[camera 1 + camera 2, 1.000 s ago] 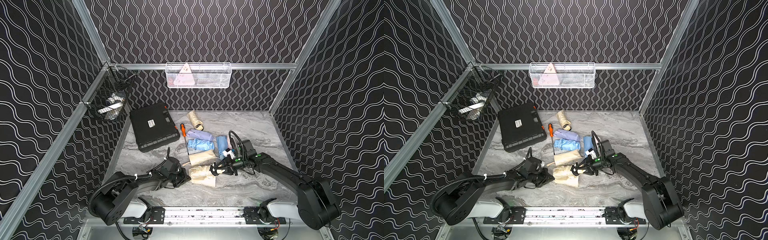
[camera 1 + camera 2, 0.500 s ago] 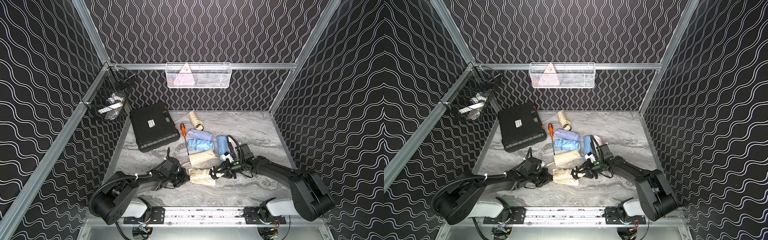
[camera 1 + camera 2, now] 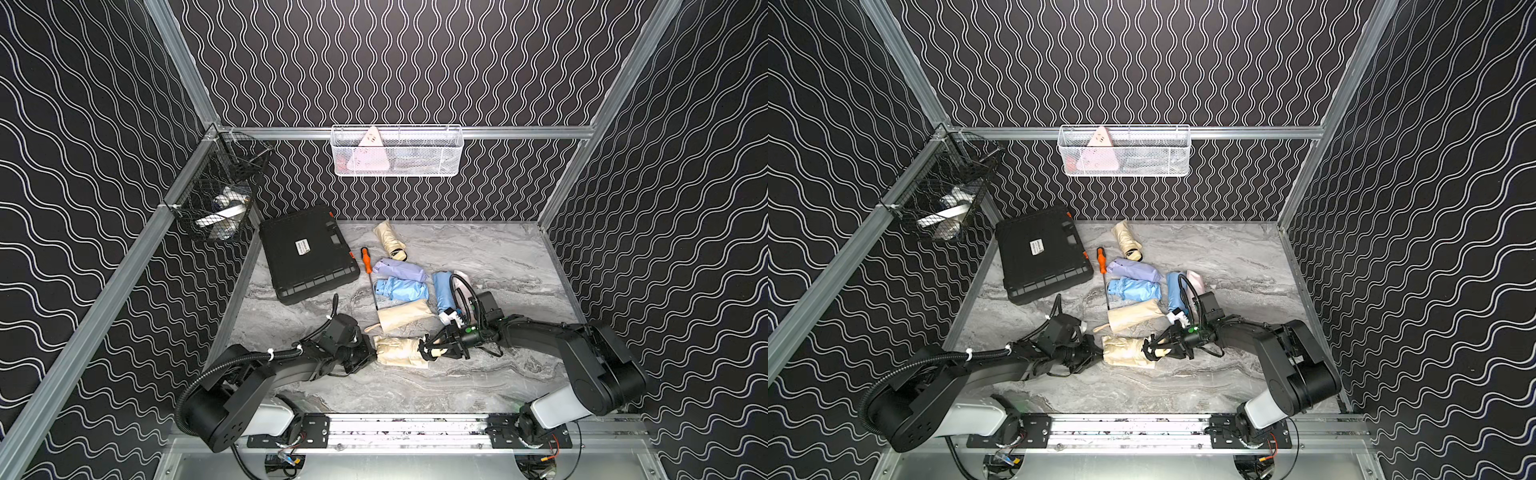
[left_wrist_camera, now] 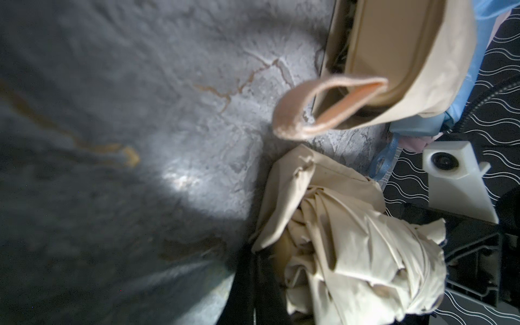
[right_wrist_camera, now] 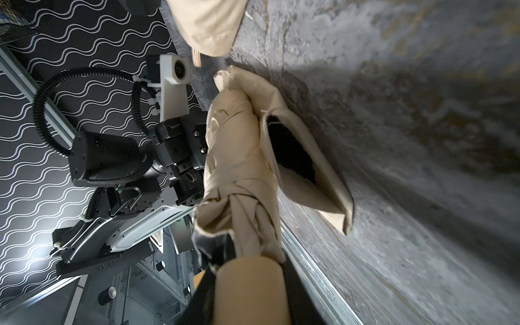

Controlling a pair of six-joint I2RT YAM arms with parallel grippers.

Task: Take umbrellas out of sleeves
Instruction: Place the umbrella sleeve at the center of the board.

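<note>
**Left claw (image 3: 372,354) and right claw (image 3: 430,353) on one cream bundle**

From my screen, the left claw is fully closed, pinching the end of the cream sleeve (image 5: 309,180) farthest from the right arm. In its wrist view only a dark finger (image 4: 247,281) shows, pressed against cream cloth.

The right claw faces it from the other end. Its jaws stand partly open around the stubby handle (image 5: 250,289) of the cream umbrella (image 5: 242,174), with a black finger against each side of it as far as I can see.

The umbrella's crinkled fabric is bunched up just past the handle. The loose mouth of the sleeve gapes dark beside it, so part of the umbrella is out and the rest is covered. In both top views the bundle stretches between the two claws, low on the marble table (image 3: 478,386) and near its front edge. I cannot tell whether it rests on the surface.

Just behind it lies a sleeved cream umbrella (image 3: 401,314) with its wrist loop sticking out. Farther back are a light blue umbrella (image 3: 401,289) and a lilac umbrella (image 3: 399,270). An orange-handled screwdriver (image 3: 366,259) lies beside them, and a black case (image 3: 307,253) sits towards the back left corner.
</note>
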